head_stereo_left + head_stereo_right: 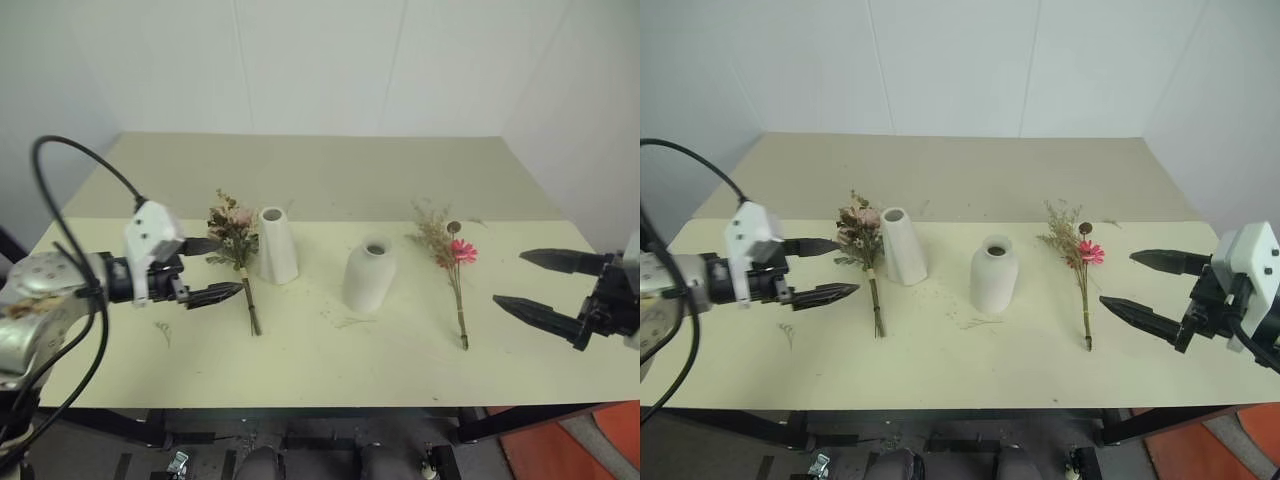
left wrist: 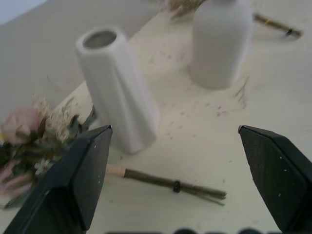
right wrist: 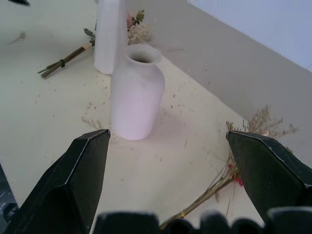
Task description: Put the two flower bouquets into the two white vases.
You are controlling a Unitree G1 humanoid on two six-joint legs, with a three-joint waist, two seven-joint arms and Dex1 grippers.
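Nothing of the task is done yet, by the look of it; both bouquets lie flat on the table [image 1: 560,370] and both vases stand empty, mouths clear.

Taking the round vase [image 1: 369,276] as the mark: it stands upright near the middle of the table; the cone vase [image 1: 276,245] stands upright a little to its left and slightly farther back, apart from it; the rose bouquet [image 1: 236,243] lies just beyond the cone vase on the left, its leaves touching or nearly touching the cone's side, I cannot tell which, its stem running toward the near edge; the daisy bouquet [image 1: 449,262] lies well to the right of the round vase, blooms at the far end, stem toward the near edge.

The left gripper [image 1: 215,269] hovers left of the rose bouquet, fingers spread wide and holding nothing, one tip near the blooms and the other near the stem; the right gripper [image 1: 520,282] hangs to the right of the daisy bouquet, also spread wide and empty, apart from the stem.

What is left, as I judge it: grasp each bouquet by the stem, raise it upright, and lower the stem into a vase mouth; both halves remain.

Around the round vase there are only scattered crumbs and a loose dry sprig [image 1: 352,321] on the table at its foot; these block nothing. The likelier trouble is the cone vase standing so close to the rose bouquet; a finger closing there could knock it over; both mouths look wide enough for the stems.
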